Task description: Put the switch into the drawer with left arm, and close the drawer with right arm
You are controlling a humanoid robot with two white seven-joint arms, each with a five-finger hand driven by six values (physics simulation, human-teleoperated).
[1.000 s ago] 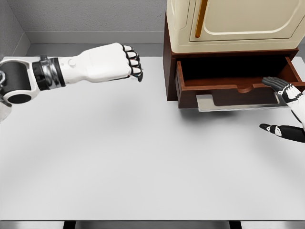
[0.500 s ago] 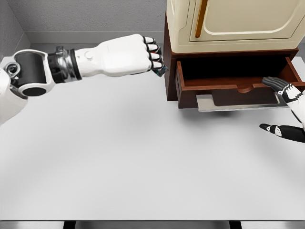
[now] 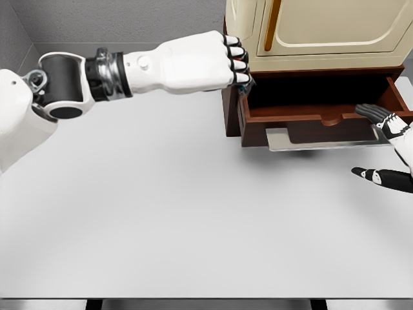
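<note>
**Switch at the drawer's left corner**

We clench our left hand (image 3: 200, 61) on the switch (image 3: 242, 89), barely visible under the fingers, at the drawer (image 3: 310, 119)'s ten o'clock corner, ready to drop. Our right hand (image 3: 390, 148) waits released at three o'clock to push. Count: one drawer, one switch, two hands.

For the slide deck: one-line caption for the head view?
Left hand, fist closed, at the open drawer's left corner; right hand open at its front right.
</note>
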